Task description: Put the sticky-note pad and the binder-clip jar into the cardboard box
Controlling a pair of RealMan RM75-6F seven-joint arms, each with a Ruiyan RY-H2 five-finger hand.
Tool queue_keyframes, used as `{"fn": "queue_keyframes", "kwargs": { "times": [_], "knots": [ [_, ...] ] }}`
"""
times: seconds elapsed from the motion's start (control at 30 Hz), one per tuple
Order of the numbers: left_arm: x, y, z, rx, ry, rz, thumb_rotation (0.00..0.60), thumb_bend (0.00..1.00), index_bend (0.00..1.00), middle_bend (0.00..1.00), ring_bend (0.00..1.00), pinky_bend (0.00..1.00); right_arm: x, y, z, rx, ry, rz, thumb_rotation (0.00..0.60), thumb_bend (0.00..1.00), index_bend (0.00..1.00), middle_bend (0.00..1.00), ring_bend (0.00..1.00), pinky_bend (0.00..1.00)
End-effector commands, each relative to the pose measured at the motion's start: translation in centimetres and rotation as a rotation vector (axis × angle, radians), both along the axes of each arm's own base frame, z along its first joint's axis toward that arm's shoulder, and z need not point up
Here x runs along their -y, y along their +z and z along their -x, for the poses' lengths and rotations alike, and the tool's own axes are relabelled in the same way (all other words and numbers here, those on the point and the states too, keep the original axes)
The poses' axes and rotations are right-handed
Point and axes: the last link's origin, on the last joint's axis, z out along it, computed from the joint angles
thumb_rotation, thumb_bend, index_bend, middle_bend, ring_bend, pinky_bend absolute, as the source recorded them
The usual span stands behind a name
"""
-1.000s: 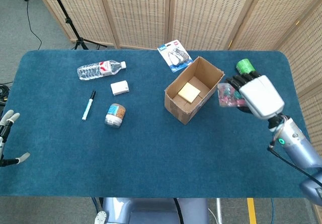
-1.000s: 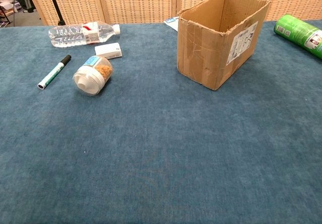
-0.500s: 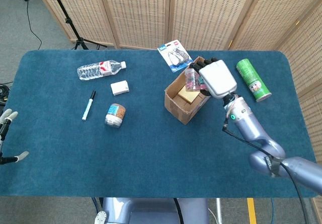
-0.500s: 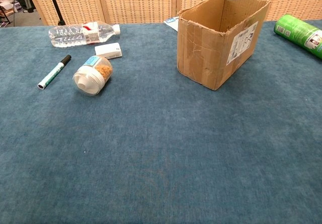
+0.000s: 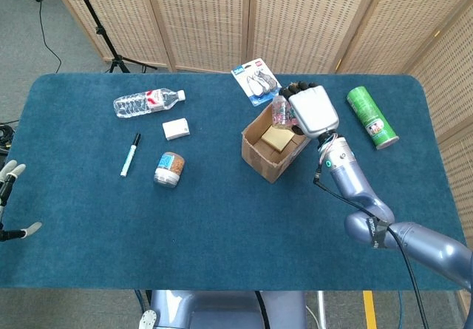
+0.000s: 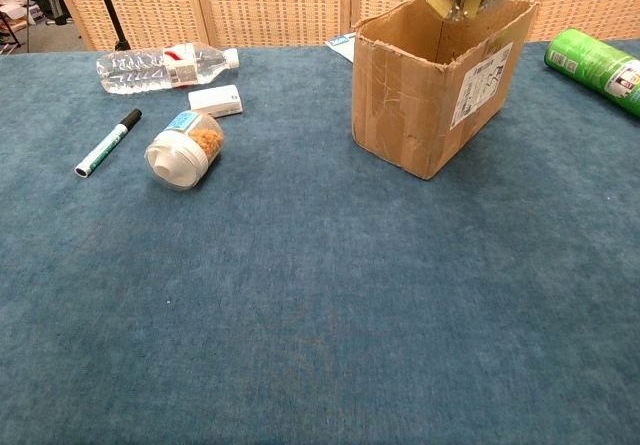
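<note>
Holding the jar point(image 5: 280, 112) over the open box point(image 5: 260, 148), I am opening my right hand point(image 5: 311, 110) to let it go just above the far rim, so that it can go down beside the pad point(image 5: 278, 136) that already lies on the box floor. From the chest view the jar's bright clips show just at the top edge, above the far end of the opening, so I judge the drop is nearly lined up and the release is already under way. My left hand point(image 5: 10, 196) sits at the near left corner of the table point(image 5: 222, 248), fingers apart and holding nothing. Nothing stands between jar and box; the green can point(image 5: 372, 117) lies to the right, well apart, and a blister pack point(image 5: 256, 82) lies just beyond the box. Off to the left are a bottle point(image 5: 148, 101), a small tub point(image 5: 169, 169), a white block point(image 5: 176, 129) and a marker point(image 5: 130, 154), all clear of my path.
</note>
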Motion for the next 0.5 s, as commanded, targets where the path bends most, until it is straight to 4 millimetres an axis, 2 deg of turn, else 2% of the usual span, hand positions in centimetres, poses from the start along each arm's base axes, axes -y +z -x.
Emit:
{"fn": "queue_keyframes", "kwargs": {
  "times": [0.03,0.37,0.5],
  "knots": [
    [0.0,0.0,0.0,0.0,0.0,0.0,0.6,0.0,0.0,0.0,0.0,0.0,-0.1,-0.3,0.2,-0.019,-0.029,-0.025,0.6,0.0,0.1,0.0,0.0,0.28],
    [0.1,0.2,0.0,0.008,-0.008,-0.007,0.6,0.0,0.0,0.0,0.0,0.0,-1.4,0.9,-0.4,-0.032,0.011,0.008,0.6,0.0,0.1,0.0,0.0,0.27],
    [0.2,0.3,-0.1,0.01,-0.013,-0.012,0.6,0.0,0.0,0.0,0.0,0.0,-3.1,2.4,-0.4,-0.014,0.056,0.03,0.6,0.0,0.1,0.0,0.0,0.27]
  ]
}}
